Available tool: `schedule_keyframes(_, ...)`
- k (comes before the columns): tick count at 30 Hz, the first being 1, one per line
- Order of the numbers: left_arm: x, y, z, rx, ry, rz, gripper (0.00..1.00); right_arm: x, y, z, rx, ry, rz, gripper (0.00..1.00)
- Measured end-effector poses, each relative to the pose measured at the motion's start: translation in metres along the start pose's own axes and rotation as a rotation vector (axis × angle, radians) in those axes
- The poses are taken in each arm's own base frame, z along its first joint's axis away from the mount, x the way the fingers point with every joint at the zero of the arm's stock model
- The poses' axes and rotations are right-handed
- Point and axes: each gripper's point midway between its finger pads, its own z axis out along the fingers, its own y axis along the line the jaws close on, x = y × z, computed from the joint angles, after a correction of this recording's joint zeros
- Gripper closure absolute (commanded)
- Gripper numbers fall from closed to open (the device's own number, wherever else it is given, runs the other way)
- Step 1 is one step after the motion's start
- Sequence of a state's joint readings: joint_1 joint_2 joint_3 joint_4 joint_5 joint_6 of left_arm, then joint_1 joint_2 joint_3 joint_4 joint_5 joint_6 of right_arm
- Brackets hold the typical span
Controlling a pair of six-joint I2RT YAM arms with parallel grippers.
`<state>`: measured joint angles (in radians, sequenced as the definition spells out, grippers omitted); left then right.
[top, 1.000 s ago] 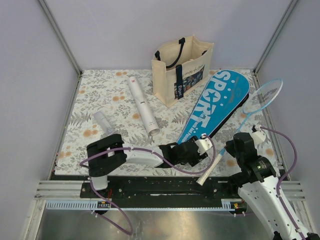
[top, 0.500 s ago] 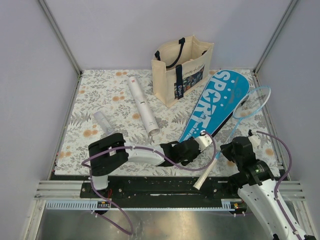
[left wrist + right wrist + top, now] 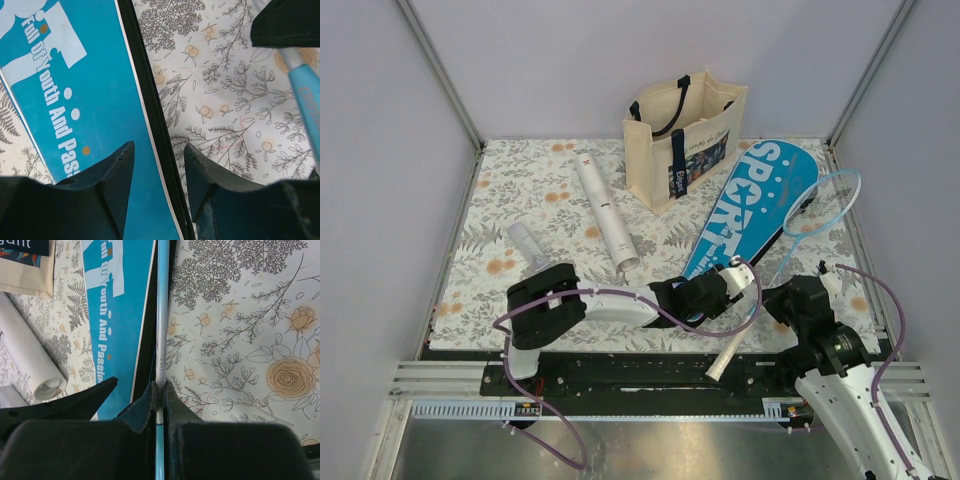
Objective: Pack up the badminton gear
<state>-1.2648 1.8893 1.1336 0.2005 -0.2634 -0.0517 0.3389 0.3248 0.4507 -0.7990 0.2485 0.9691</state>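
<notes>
Racket (image 3: 162, 315), light blue, is being pinched at its thin shaft by the right claw (image 3: 161, 390), jaws pressing together on it. The shaft is running just beside the black zip edge of the blue "SPORT" case (image 3: 750, 205), which is lying on the flowered desk (image 3: 520, 180). The left claw (image 3: 157, 150) is hovering spread over that edge, gripping nothing. Step in hand, apparently: getting the racket into the case. Next, the left claw would need to raise the edge. The white tube (image 3: 603, 210) is waiting apart.
</notes>
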Motion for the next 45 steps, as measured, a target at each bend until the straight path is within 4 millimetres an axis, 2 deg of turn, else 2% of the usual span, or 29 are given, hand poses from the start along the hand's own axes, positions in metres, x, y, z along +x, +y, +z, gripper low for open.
schedule_keyframes(4, 0.011, 0.0, 0.012, -0.014, 0.031, 0.029, 0.55, 0.0, -0.002, -0.001, 0.004, 0.001, -0.005, 1.0)
schedule_keyframes(7, 0.022, 0.001, 0.017, -0.023, 0.057, 0.046, 0.64, 0.001, -0.002, -0.001, 0.006, 0.002, -0.006, 1.0)
schedule_keyframes(9, 0.02, 0.003, 0.019, -0.032, 0.051, 0.05, 0.73, 0.001, -0.002, -0.001, 0.006, 0.002, -0.007, 1.0)
schedule_keyframes(13, 0.02, 0.003, 0.025, -0.04, 0.052, 0.052, 1.0, 0.001, -0.002, -0.001, 0.005, 0.001, -0.01, 1.0)
schedule_keyframes(20, 0.022, 0.004, 0.027, -0.042, 0.055, 0.052, 1.0, 0.001, 0.0, -0.002, -0.009, 0.001, -0.008, 1.0)
schedule_keyframes(24, 0.013, 0.007, 0.018, -0.044, 0.037, 0.03, 1.0, 0.0, 0.0, -0.003, -0.014, -0.001, -0.004, 1.0)
schedule_keyframes(25, 0.01, 0.008, 0.015, -0.044, 0.029, 0.026, 0.97, 0.0, 0.0, -0.003, -0.014, -0.001, -0.004, 1.0)
schedule_keyframes(27, 0.0, 0.01, 0.008, -0.049, 0.009, 0.021, 0.7, 0.0, 0.0, -0.003, -0.015, -0.001, -0.004, 1.0)
schedule_keyframes(29, -0.007, 0.013, 0.005, -0.067, -0.004, 0.029, 0.58, 0.0, 0.001, -0.003, -0.015, -0.002, -0.004, 1.0)
schedule_keyframes(34, -0.004, 0.015, 0.002, -0.106, 0.011, 0.076, 0.5, -0.009, 0.007, -0.013, -0.04, -0.026, -0.005, 1.0)
schedule_keyframes(39, -0.001, 0.014, 0.002, -0.118, 0.017, 0.119, 0.48, -0.025, 0.014, -0.029, -0.073, -0.083, -0.004, 1.0)
schedule_keyframes(45, 0.022, 0.013, 0.015, -0.133, 0.073, 0.174, 0.48, -0.038, 0.018, -0.045, -0.098, -0.134, 0.003, 1.0)
